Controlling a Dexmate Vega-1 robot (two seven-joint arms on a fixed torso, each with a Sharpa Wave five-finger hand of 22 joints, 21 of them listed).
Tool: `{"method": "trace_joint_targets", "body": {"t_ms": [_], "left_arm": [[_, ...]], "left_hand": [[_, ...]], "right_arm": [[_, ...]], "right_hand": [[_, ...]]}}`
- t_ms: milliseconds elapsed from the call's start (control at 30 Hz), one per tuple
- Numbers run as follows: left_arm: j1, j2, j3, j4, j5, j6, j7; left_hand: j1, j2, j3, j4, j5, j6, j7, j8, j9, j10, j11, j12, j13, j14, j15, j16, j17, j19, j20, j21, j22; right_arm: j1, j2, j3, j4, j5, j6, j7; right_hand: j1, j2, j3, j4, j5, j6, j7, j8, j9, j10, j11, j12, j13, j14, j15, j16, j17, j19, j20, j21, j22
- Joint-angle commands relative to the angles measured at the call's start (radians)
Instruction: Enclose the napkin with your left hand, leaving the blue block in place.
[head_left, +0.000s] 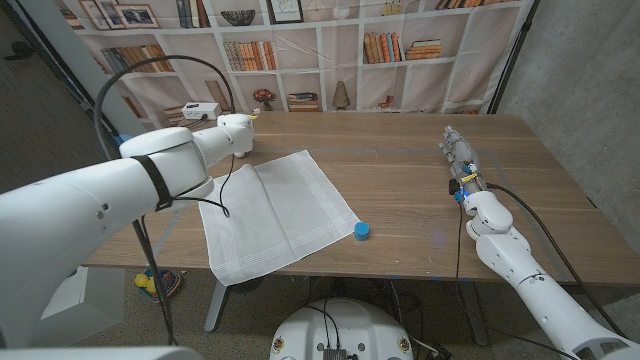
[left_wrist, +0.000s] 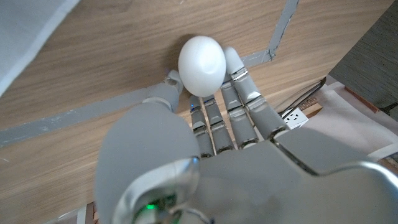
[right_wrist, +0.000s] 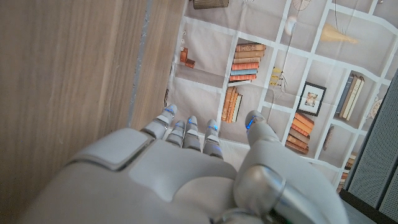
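Observation:
The white napkin (head_left: 272, 212) lies spread on the wooden table (head_left: 400, 165), left of centre, one corner near the front edge. A small blue block (head_left: 362, 231) sits just off the napkin's right corner, touching or nearly touching its edge. My left hand (head_left: 235, 133) hovers beyond the napkin's far left corner, closing around a white egg-shaped object. In the left wrist view its fingers (left_wrist: 239, 106) reach around the white object on the wood, with an edge of the napkin (left_wrist: 25, 31) off to one side. My right hand (head_left: 459, 156) is at the table's right side, fingers extended and empty.
A bookshelf backdrop (head_left: 300, 50) hangs behind the table. A white box (head_left: 200, 110) stands at the far left corner. Black cables (head_left: 130, 75) loop over my left arm. A grey tape line (left_wrist: 81, 112) crosses the wood near my left hand.

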Motion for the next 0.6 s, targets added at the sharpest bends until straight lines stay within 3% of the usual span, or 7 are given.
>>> {"method": "trace_joint_targets", "body": {"t_ms": [33, 100, 200, 600], "left_arm": [[0.01, -0.03, 0.041, 0.019, 0.015, 0.062, 0.083], [0.011, -0.037, 0.038, 0.034, 0.016, 0.052, 0.098], [0.01, -0.055, 0.03, 0.067, 0.013, 0.041, 0.116], [0.009, -0.118, -0.026, 0.058, 0.067, 0.298, 0.167]], "left_hand": [[0.131, 0.073, 0.008, 0.008, 0.007, 0.11, 0.036, 0.022, 0.036, 0.089, -0.014, 0.055, 0.048, 0.145, -0.202, 0.076, 0.077, 0.038, -0.093, 0.081, 0.01], [0.15, 0.076, 0.01, 0.013, 0.007, 0.129, 0.038, 0.024, 0.044, 0.129, -0.031, 0.079, 0.073, 0.182, -0.206, 0.098, 0.104, 0.046, -0.094, 0.115, 0.011], [0.162, 0.073, 0.011, 0.012, 0.007, 0.141, 0.044, 0.027, 0.05, 0.14, -0.034, 0.089, 0.09, 0.203, -0.207, 0.108, 0.118, 0.061, -0.098, 0.14, 0.011], [0.175, 0.069, 0.014, 0.015, 0.008, 0.152, 0.044, 0.025, 0.055, 0.141, -0.009, 0.096, 0.118, 0.21, -0.207, 0.109, 0.137, 0.047, -0.095, 0.17, 0.009]], "right_arm": [[0.024, 0.006, -0.007, 0.03, 0.003, 0.003, 0.016], [0.026, 0.007, -0.007, 0.033, 0.003, 0.004, 0.017], [0.028, 0.007, -0.006, 0.036, 0.004, 0.005, 0.02], [0.019, -0.006, -0.001, 0.012, -0.003, 0.006, 0.016]], "right_hand": [[-0.003, 0.001, -0.001, 0.001, 0.002, 0.009, -0.003, -0.002, 0.003, 0.007, 0.002, 0.006, 0.004, 0.005, 0.001, 0.003, 0.006, 0.012, -0.002, 0.0, 0.005], [-0.003, 0.001, -0.002, 0.002, 0.002, 0.009, -0.002, -0.003, 0.003, 0.007, 0.002, 0.005, 0.004, 0.005, 0.001, 0.003, 0.006, 0.012, -0.001, 0.0, 0.005], [-0.004, 0.002, -0.002, 0.002, 0.002, 0.009, -0.004, -0.003, 0.003, 0.007, 0.001, 0.005, 0.004, 0.006, 0.001, 0.003, 0.006, 0.013, -0.001, 0.0, 0.005], [-0.004, 0.003, -0.004, 0.002, 0.002, 0.009, -0.002, -0.005, 0.003, 0.008, 0.001, 0.003, 0.004, 0.006, 0.002, 0.002, 0.006, 0.013, -0.001, 0.0, 0.005]]}}
